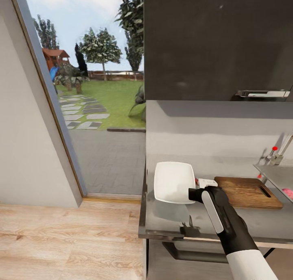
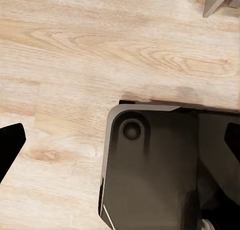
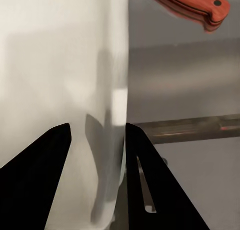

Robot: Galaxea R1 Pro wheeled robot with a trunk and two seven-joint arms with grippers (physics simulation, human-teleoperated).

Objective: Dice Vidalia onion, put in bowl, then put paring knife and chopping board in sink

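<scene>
A dark wall cabinet (image 1: 215, 44) hangs above the worktop (image 1: 260, 225). The right hand (image 3: 97, 155) pinches the white bowl's (image 1: 173, 182) rim, beside the chopping board (image 1: 246, 192) and red-handled paring knife (image 3: 192, 4).

The head camera looks forward and down from above the surface (image 1: 260, 223), taking in the bowl (image 1: 174, 182), the chopping board (image 1: 248, 192), the wall and a window onto the garden. The right wrist camera sits very close along the right claw (image 3: 95, 165), facing the bowl's rim (image 3: 65, 64) and the knife handle (image 3: 192, 7); both views share the bowl. The left wrist camera points down at the wooden floor (image 2: 90, 54).
</scene>
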